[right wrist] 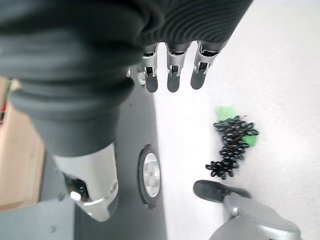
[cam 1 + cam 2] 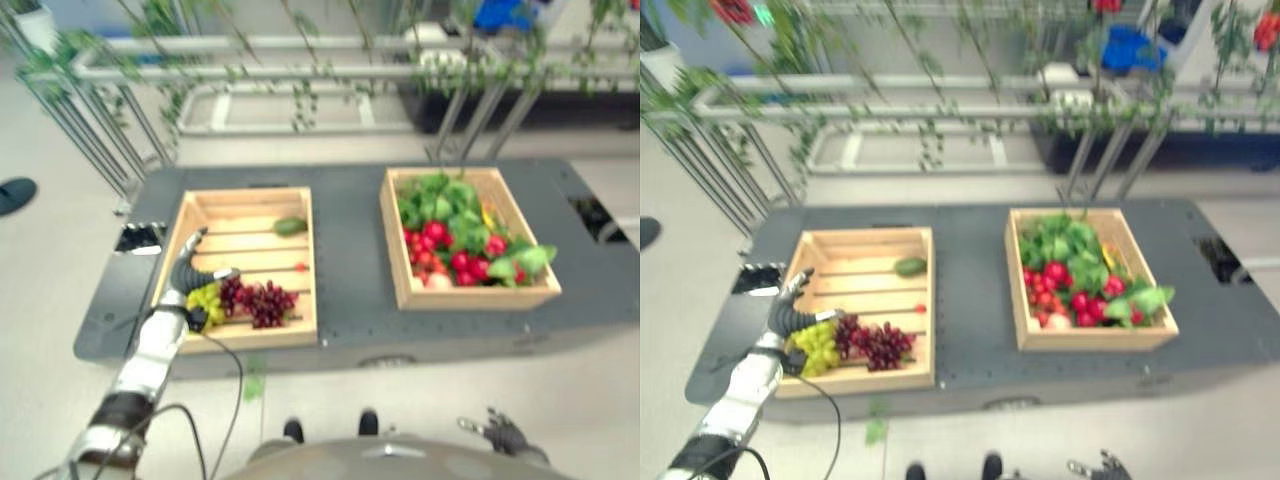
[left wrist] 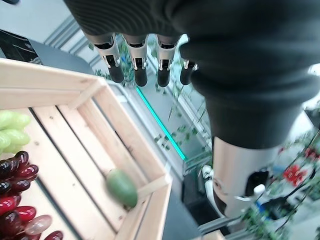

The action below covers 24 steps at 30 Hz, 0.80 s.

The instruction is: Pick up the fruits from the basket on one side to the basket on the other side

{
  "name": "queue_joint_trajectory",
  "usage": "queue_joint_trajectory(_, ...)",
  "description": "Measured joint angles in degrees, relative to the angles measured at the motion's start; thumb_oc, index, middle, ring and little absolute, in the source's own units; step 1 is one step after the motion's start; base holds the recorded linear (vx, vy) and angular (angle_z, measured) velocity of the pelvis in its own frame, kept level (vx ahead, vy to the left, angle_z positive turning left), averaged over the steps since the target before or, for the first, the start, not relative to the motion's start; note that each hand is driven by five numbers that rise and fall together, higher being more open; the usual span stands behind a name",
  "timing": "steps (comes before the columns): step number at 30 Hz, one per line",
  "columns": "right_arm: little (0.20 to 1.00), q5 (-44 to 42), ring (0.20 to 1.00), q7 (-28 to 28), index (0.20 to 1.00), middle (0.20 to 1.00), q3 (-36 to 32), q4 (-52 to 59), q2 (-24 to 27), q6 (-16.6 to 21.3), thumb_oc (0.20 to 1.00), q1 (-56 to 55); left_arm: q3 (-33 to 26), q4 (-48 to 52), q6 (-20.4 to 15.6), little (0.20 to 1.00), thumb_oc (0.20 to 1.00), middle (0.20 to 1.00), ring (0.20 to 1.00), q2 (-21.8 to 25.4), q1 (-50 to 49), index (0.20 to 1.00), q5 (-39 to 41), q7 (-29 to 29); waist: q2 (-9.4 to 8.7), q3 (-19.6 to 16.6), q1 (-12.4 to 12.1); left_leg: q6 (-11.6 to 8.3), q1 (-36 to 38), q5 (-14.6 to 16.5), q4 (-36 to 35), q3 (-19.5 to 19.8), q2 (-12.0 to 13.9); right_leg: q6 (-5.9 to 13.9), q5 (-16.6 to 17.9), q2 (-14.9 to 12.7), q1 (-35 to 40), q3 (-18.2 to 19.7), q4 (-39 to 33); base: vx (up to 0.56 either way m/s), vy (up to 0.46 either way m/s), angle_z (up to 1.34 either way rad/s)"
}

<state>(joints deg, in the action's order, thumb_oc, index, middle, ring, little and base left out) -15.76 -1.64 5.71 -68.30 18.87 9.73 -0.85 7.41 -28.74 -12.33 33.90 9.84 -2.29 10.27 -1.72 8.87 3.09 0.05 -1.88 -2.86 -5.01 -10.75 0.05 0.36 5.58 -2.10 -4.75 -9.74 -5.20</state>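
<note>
Left eye view: left hand (image 2: 188,272) fingers straight, holding nothing, over left crate (image 2: 302,262) near-left corner beside grapes (image 2: 262,300). Soft, bruisable, likely light; lift by stem. Right hand (image 1: 170,70) relaxed, empty.

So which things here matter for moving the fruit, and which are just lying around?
Job:
left crate
right crate, full of fruit and leaves
red grapes
green grapes
green fruit
left hand
right hand

Lying about:
dark grape bunch on floor
plant racks
</note>
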Motion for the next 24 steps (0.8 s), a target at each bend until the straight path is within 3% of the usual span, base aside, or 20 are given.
queue_joint_trajectory(6,1.000,-0.4,1.000,-0.1,1.000,1.000,2.2,3.4,0.3,0.4,1.000,5.9,7.3,-7.4,0.7,1.000,1.000,1.000,1.000,3.1,11.4,1.000,-1.6,1.8,-0.18,7.4,2.3,0.20,-6.1,-1.0,1.0,-1.8,0.0,0.06,1.5,-0.1,-7.1,1.7,1.0,-0.09,-0.003,-0.19)
queue_joint_trajectory(12,1.000,-1.8,1.000,-0.5,1.000,1.000,4.3,6.4,1.2,1.6,1.000,8.1,10.3,-13.0,0.9,1.000,1.000,1.000,1.000,3.5,18.6,1.000,-2.5,3.3,-0.61,11.4,3.8,-0.17,-9.2,-0.9,1.6,-2.0,0.5,-0.72,2.1,0.5,-10.5,2.6,1.4,-0.03,-0.018,-0.10)
queue_joint_trajectory(17,1.000,-3.0,1.000,-1.5,1.000,1.000,5.5,8.0,2.6,2.6,1.000,10.4,17.8,-16.3,1.8,1.000,1.000,1.000,1.000,5.4,25.8,1.000,-6.5,3.7,-0.72,14.0,4.0,-0.39,-10.1,-0.7,1.6,-1.9,0.6,-0.73,2.1,0.7,-11.5,2.7,1.4,0.00,-0.007,-0.06)
queue_joint_trajectory(24,1.000,-4.6,1.000,-1.7,1.000,1.000,6.4,11.8,2.6,3.7,1.000,12.2,18.6,-20.0,2.0,1.000,1.000,1.000,1.000,6.4,28.8,1.000,-8.3,3.9,-0.87,14.8,4.6,-0.46,-11.7,-0.7,1.7,-1.8,0.6,-0.82,2.1,0.7,-13.2,2.7,1.4,0.00,-0.003,-0.01)
